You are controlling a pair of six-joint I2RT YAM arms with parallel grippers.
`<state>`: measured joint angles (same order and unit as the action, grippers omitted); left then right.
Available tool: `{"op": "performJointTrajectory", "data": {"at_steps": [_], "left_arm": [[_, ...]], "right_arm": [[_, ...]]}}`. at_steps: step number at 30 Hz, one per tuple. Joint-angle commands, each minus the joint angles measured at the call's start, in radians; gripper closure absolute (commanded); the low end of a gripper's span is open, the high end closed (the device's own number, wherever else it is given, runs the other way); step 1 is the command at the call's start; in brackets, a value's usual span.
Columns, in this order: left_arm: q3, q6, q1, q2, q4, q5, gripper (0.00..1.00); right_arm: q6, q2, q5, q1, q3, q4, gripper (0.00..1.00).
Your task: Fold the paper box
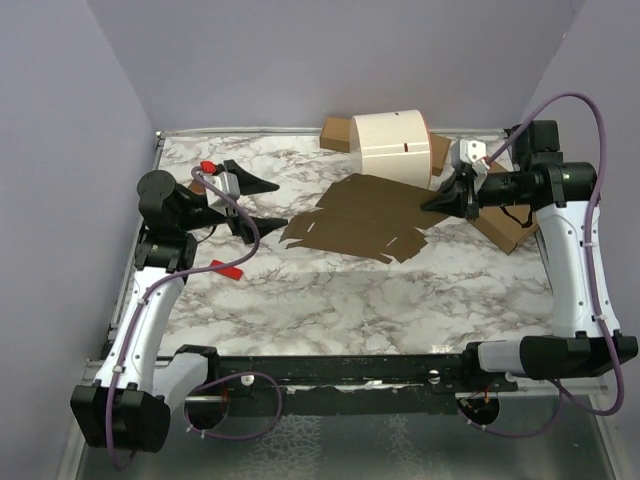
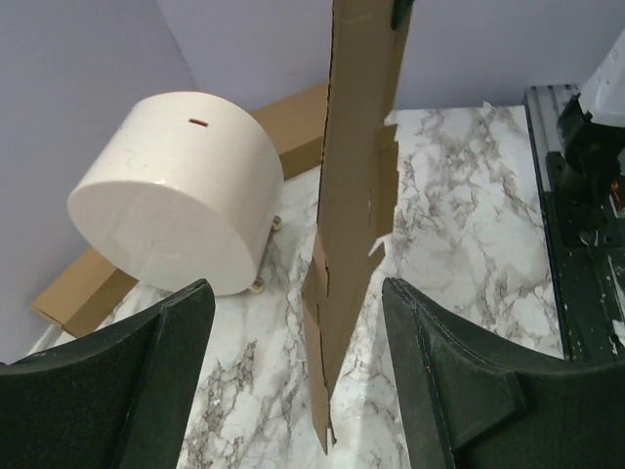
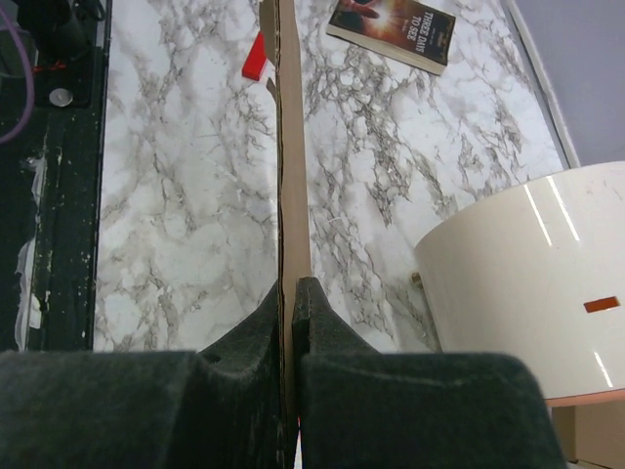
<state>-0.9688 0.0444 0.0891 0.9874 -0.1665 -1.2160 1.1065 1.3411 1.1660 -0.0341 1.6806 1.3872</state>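
**Now: flat box, one edge clamped**

Folding looks barely begun. The paper box spreads unfolded mid-frame over the tabletop, its right edge clamped in the right hand. The left hand stands apart around the left edge, not touching it. Next it must close there.

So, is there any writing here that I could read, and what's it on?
"THREE DAYS TO SEE": the title on the book cover.
The paper box and the white drum show no readable text.
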Motion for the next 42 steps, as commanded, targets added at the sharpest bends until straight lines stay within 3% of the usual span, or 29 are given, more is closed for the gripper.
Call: {"op": "performJointTrajectory", "data": {"at_steps": [1,7,14,31,42], "left_arm": [[0.033,0.081,0.005,0.022,-0.074,-0.137,0.29],[-0.032,0.049,0.04,0.133,-0.058,-0.145,0.48],[-0.072,0.055,0.105,0.202,-0.011,-0.144,0.57],[-0.065,0.226,0.13,0.194,0.163,-0.172,0.54],[-0.069,0.22,0.175,0.219,0.163,-0.157,0.47]], "right_arm": [[0.07,-0.053,-0.002,-0.015,0.008,0.021,0.99],[0.084,-0.078,0.024,-0.036,-0.02,0.021,0.99],[0.081,-0.086,0.024,-0.046,-0.032,0.02,0.99],[0.07,-0.08,0.017,-0.05,-0.01,0.021,0.99],[0.067,-0.07,0.042,-0.052,-0.008,0.021,0.99]]}}
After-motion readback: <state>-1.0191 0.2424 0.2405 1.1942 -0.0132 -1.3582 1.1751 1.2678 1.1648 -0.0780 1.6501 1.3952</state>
